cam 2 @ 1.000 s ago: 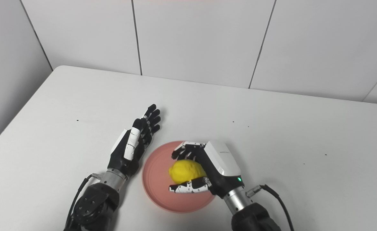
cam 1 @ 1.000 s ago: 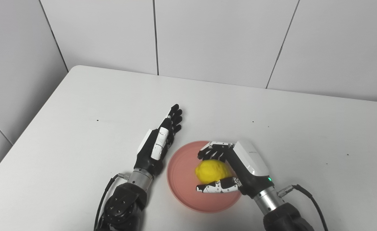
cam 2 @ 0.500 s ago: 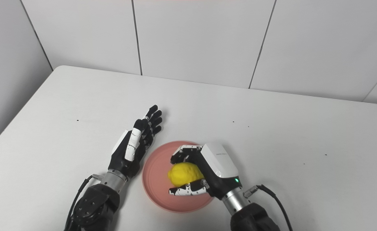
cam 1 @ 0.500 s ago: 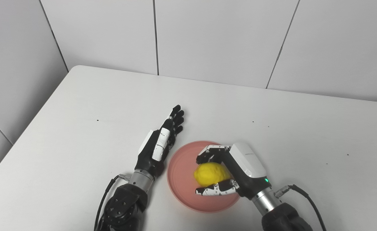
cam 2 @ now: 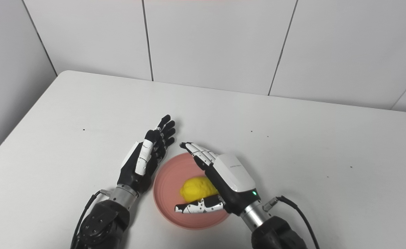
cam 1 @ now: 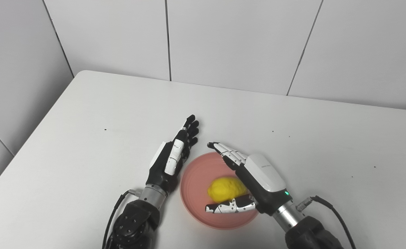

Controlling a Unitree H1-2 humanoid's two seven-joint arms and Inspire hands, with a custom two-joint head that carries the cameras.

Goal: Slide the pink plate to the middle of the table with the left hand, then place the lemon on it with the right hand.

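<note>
The pink plate (cam 1: 193, 180) lies on the white table near the front middle. The yellow lemon (cam 1: 224, 188) rests on it. My right hand (cam 1: 255, 178) is over the plate with its fingers stretched out and apart from the lemon; the thumb lies just in front of the lemon. My left hand (cam 1: 171, 159) is open with straight fingers, standing edge-on just left of the plate's rim. The same scene shows in the right eye view, with the plate (cam 2: 166, 183), the lemon (cam 2: 196, 188), the right hand (cam 2: 225, 176) and the left hand (cam 2: 144, 159).
The white table (cam 1: 102, 114) has a tiled wall behind it and a wall panel on the left. A black cable (cam 1: 331, 211) runs from my right wrist over the table's front right.
My right hand lowered the lemon onto the plate and opened its fingers, letting the lemon go. My left hand stayed almost still.
</note>
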